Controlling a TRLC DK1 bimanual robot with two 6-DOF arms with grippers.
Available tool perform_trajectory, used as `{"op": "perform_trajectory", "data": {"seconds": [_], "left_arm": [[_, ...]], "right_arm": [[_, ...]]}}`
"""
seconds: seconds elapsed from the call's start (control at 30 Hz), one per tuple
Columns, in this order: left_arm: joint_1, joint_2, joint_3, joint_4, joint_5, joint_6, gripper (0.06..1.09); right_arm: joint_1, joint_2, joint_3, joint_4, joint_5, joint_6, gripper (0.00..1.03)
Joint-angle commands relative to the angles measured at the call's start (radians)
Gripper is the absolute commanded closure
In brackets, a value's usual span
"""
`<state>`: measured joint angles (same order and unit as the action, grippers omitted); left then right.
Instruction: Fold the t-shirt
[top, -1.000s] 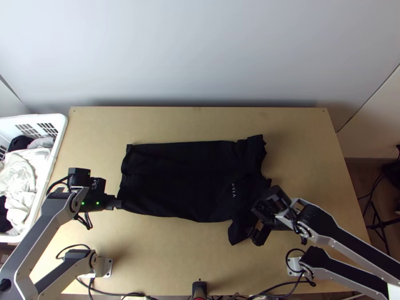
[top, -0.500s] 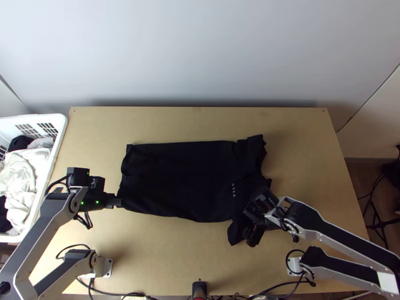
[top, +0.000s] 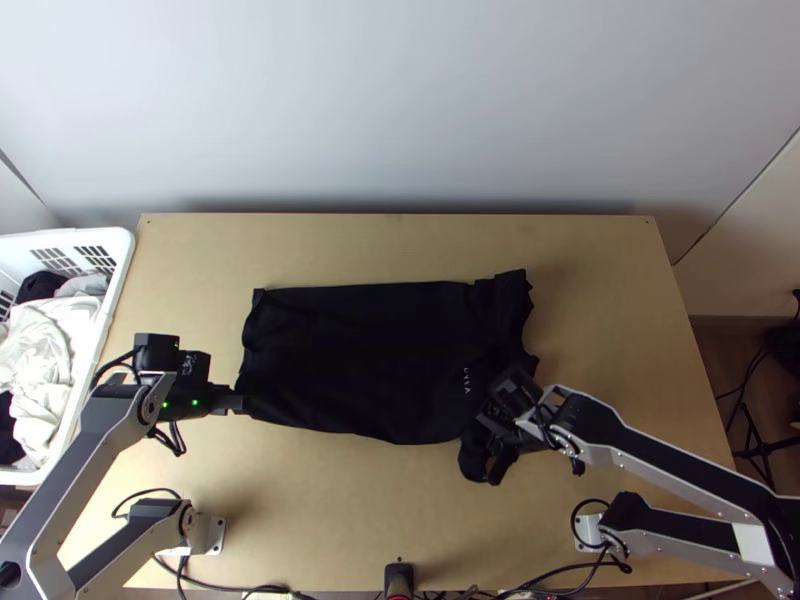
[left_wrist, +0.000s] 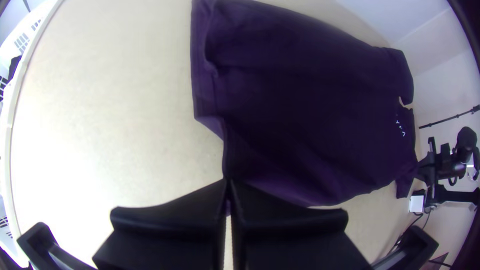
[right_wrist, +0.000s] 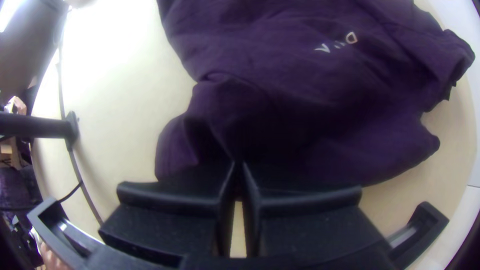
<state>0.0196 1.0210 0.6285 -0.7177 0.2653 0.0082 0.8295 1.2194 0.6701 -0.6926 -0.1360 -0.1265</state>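
Note:
The black t-shirt (top: 350, 360) lies spread lengthwise across the table, its hem end toward the left arm and its sleeve end toward the right arm. At the hem's near corner is my left gripper (top: 240, 404); in the left wrist view the left gripper (left_wrist: 228, 182) is shut on that corner of the dark cloth (left_wrist: 310, 110). Over the near sleeve stands my right gripper (top: 488, 440). Seen in the right wrist view, the right gripper (right_wrist: 239, 167) is closed on bunched cloth near the sleeve, with folds of the shirt (right_wrist: 300, 95) running from its fingertips.
A white basket (top: 122, 262) of clothes stands at the table's left edge. Bare wooden table (top: 330, 500) lies between the shirt and the near edge, where cables run. A grey-white wall (top: 400, 110) rises behind the table.
My right gripper has moved slightly left, come down towards the table and closed on the near sleeve. My left gripper has kept still at the hem corner.

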Motion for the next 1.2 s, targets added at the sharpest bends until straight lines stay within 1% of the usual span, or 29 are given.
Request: {"op": "perform_trajectory", "data": {"seconds": [0.0,0.23,0.4,0.57,0.8,1.17], "left_arm": [[0.002,-0.009,0.031,-0.002,0.002,-0.001,1.05],[0.014,-0.021,0.145,-0.023,0.002,-0.001,1.05],[0.019,-0.006,0.191,-0.022,0.002,0.001,1.05],[0.028,0.019,0.237,0.021,0.0,0.006,1.05],[0.033,0.057,0.3,0.138,-0.001,-0.001,1.05],[0.074,0.268,0.412,0.274,-0.003,0.006,1.05]], "right_arm": [[-0.072,-0.006,0.072,-0.027,0.001,-0.016,1.0],[-0.207,-0.049,0.22,-0.048,0.001,-0.061,1.0],[-0.288,-0.049,0.284,-0.053,0.001,-0.09,1.0],[-0.354,-0.02,0.338,-0.048,0.001,-0.113,1.0],[-0.409,0.089,0.462,-0.025,0.001,-0.125,1.0],[-0.477,0.347,0.701,0.002,0.001,-0.157,1.0]]}}
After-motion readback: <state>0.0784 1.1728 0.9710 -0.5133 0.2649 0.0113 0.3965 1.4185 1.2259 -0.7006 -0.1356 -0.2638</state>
